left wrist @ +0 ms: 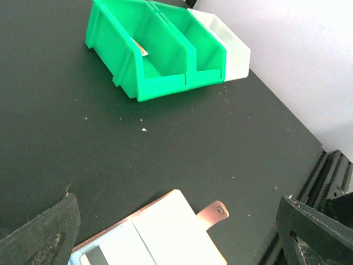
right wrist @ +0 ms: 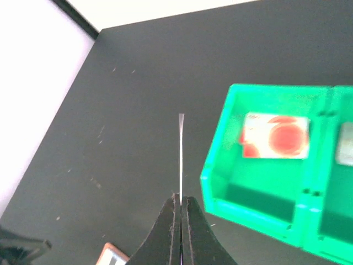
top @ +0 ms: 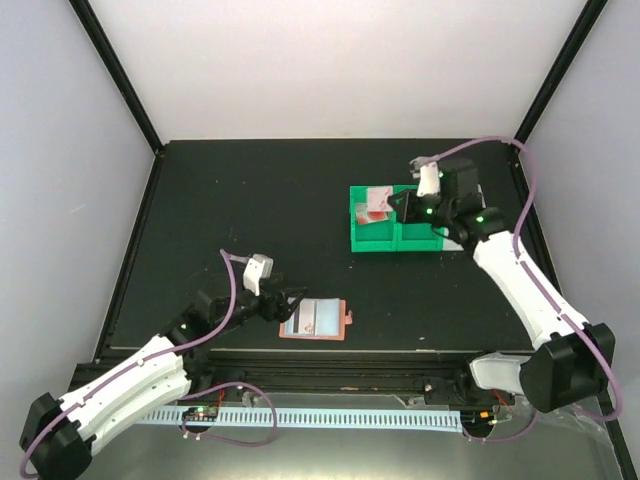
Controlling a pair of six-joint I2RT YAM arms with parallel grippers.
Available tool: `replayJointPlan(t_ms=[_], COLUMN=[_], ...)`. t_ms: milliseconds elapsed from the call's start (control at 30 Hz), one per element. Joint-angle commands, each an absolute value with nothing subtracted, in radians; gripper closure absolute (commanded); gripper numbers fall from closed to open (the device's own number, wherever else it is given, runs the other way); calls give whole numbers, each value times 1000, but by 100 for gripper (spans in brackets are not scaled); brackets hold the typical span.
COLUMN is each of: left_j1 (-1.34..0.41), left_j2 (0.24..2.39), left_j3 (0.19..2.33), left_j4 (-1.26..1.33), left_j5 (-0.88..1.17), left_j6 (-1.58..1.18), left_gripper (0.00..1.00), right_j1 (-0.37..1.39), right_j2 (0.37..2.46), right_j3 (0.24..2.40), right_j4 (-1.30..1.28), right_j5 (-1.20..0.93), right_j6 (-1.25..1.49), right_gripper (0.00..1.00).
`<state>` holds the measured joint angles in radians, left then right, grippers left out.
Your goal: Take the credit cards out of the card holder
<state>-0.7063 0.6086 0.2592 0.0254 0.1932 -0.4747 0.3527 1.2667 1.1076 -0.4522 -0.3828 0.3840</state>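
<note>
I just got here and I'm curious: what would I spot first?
The bright green bins stand out on the right of the black table, one holding a whitish card with red circles. Close by, the right gripper pinches another thin card edge-on. Near the front edge, the open left gripper sits beside the pink card holder, lying unfolded.

A robotics lab cell: white panels (top: 350, 60) enclose a black table (top: 250, 200), left arm (top: 125, 390) and right arm (top: 520, 280) bolted on.
</note>
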Motion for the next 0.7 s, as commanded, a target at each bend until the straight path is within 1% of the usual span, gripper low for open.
replayJointPlan(t_ms=[0,100,233,367,667], left_j1=[-680,-680,-680,-680,-680], left_j2=[603,593,544,511,516], left_j3=[309,335,317,289,277], left_j4=[-59,-114,-126,-119,-71], left_j5=[325,317,285,280,283], left_j6=[-531,-530,-547,-556,-576], left_gripper=[1,1,1,1,1], right_j1=[258,217,176,169,151], right_j2=[1311,1386,1467,1502,1697], right_j3=[1213,1309,1391,1404,1524], right_j4=[-605,-714,-816,-839,-916], right_j5=[-406,-339,-233,-156,-75], right_j6=[262,200,157,123,93], right_gripper=[99,99,99,99,99])
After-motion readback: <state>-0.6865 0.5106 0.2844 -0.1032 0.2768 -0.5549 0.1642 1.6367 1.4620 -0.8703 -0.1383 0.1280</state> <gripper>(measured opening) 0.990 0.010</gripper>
